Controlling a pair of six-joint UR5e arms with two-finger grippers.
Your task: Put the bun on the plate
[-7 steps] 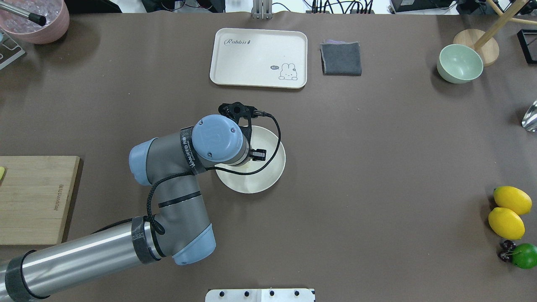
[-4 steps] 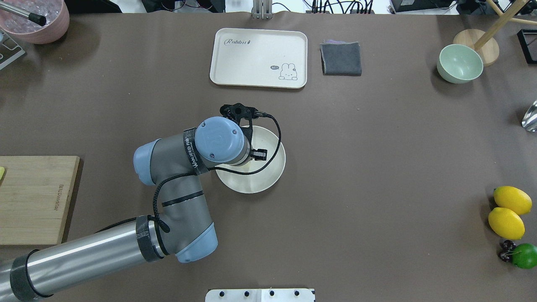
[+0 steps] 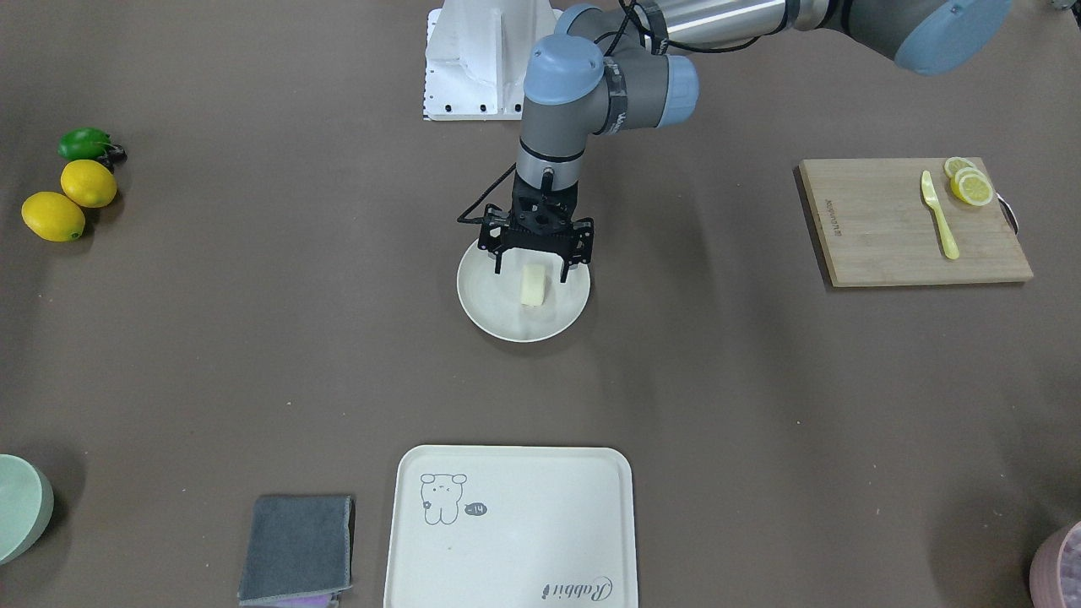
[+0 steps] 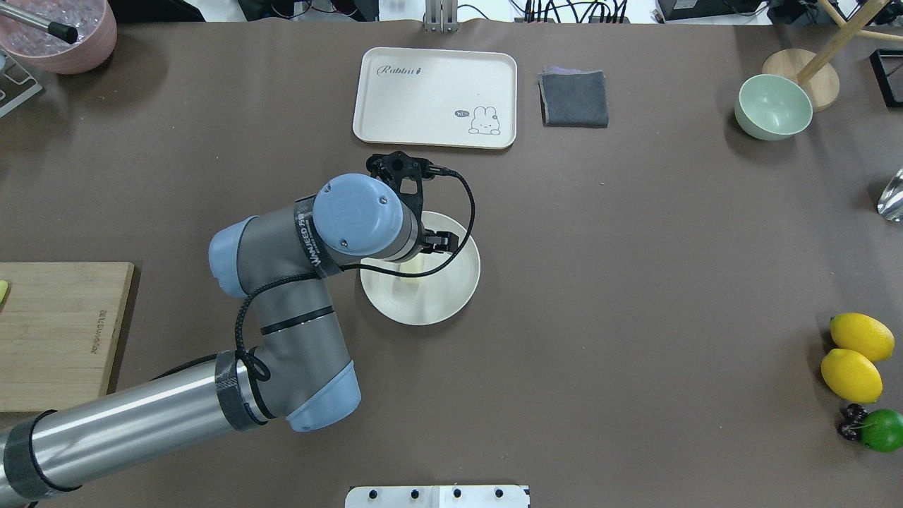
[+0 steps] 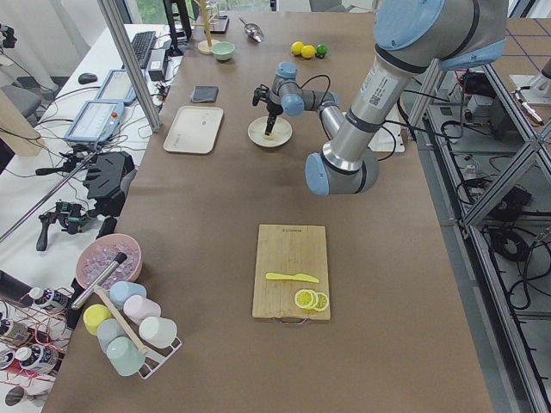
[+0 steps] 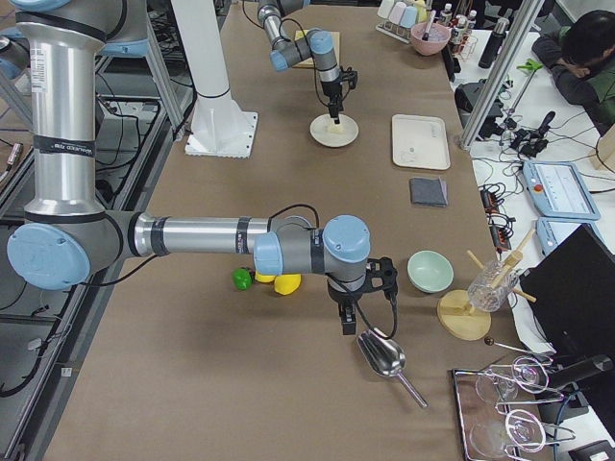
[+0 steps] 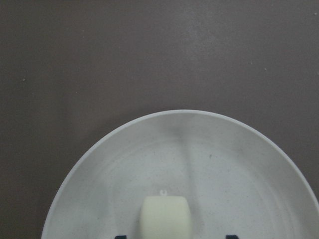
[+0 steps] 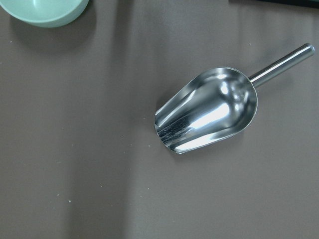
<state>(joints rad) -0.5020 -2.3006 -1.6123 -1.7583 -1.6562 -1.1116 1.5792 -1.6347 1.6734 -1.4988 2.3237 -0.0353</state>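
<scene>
Bun (image 3: 533, 285) lies on the plate (image 3: 490, 312), straight below my left claw (image 3: 530, 272). That claw hangs low over the plate and is spread wide. Its two fingers (image 3: 564, 268) stand one on each side of the bun, and neither touches it. My wrist camera shows a strip of bare plate between the bun and each finger end. The claw holds nothing. The bun rests about in the middle of the plate, lengthwise, pointing away from me.

Past the claw, further from my base, a cream tray (image 4: 423, 92) with a small drawn animal sits on the table (image 4: 635, 247). A folded grey cloth (image 4: 573, 99) lies just beside the tray, towards my right. Well off to the claw's left is a wooden cutting board (image 3: 887, 228), carrying lemon slices (image 3: 969, 184) and a pale yellow knife (image 3: 939, 215). Far to the claw's right lie two whole lemons (image 4: 855, 356).

My right claw (image 6: 348, 322) hangs above the table beside a metal scoop (image 8: 207, 112) and near a pale green bowl (image 8: 45, 10). I cannot tell whether it is open or closed.
</scene>
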